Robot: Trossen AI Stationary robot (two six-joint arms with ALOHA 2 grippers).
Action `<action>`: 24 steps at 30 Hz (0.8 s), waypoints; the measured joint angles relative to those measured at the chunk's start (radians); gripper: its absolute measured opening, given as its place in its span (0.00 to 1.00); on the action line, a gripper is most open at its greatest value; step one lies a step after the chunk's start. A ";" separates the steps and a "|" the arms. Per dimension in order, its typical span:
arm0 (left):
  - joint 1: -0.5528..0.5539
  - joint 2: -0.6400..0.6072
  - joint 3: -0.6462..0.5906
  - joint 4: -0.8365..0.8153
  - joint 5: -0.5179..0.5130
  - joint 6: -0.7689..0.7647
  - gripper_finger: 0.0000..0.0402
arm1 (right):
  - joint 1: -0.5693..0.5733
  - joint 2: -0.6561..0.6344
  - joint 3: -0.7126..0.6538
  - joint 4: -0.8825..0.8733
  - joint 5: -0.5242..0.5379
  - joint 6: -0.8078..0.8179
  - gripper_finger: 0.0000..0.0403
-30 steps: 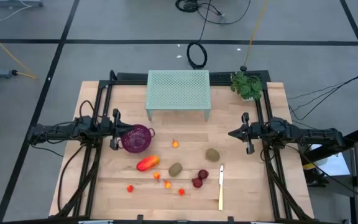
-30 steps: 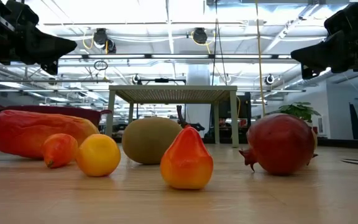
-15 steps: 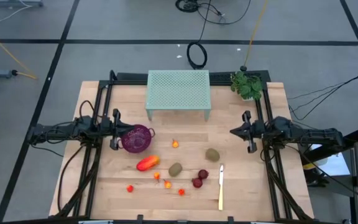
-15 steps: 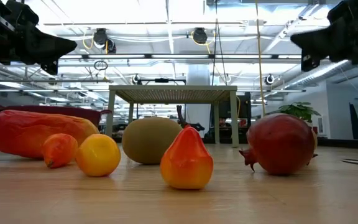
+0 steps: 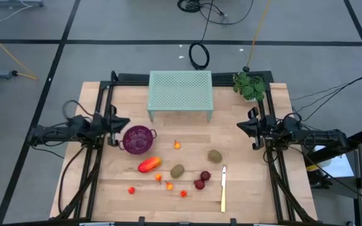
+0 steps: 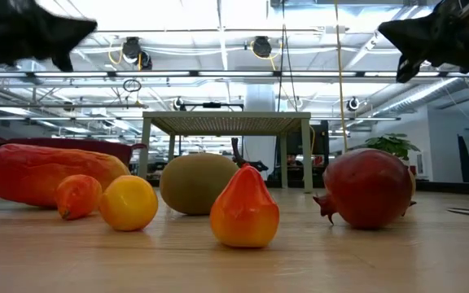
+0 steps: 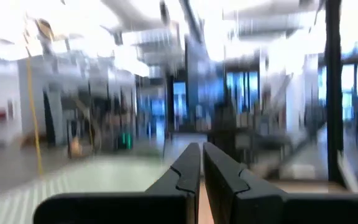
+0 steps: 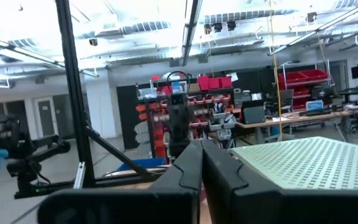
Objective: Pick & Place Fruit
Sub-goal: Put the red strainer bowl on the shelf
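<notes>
The fruit lies loose on the wooden table. An elongated red-orange piece (image 5: 149, 164) lies near two brown-green kiwis (image 5: 177, 170) (image 5: 215, 156). Dark red round ones (image 5: 202, 180) and several tiny orange-red balls (image 5: 169, 186) rest nearby. The low view shows the long fruit (image 6: 43, 172), a kiwi (image 6: 198, 183) and a dark red one (image 6: 368, 188). My left gripper (image 5: 117, 127) (image 7: 201, 146) hovers shut just left of the purple bowl. My right gripper (image 5: 247, 127) (image 8: 201, 144) hovers shut at the table's right side, above and beyond the fruit.
A purple wire bowl (image 5: 137, 139) stands left of centre. A yellow-handled knife (image 5: 224, 187) lies right of the fruit. A pale green perforated rack (image 5: 181, 94) stands at the far edge, beside a small green plant (image 5: 249, 86). Black frame rails run along both sides.
Both grippers have risen, as the low view shows. The left arm has drawn back toward the table's left edge and the right arm toward its right edge. Both stayed shut. The fruit has not moved.
</notes>
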State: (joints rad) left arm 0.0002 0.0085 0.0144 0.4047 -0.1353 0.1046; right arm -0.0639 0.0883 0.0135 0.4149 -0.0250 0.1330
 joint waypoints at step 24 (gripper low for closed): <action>0.000 0.714 0.777 -0.917 -0.241 -0.562 0.05 | 0.000 0.000 0.000 0.031 -0.001 0.009 0.00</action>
State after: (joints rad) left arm 0.0002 0.7227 0.7915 -0.5122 -0.3765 -0.4576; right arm -0.0639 0.0879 0.0135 0.4456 -0.0255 0.1424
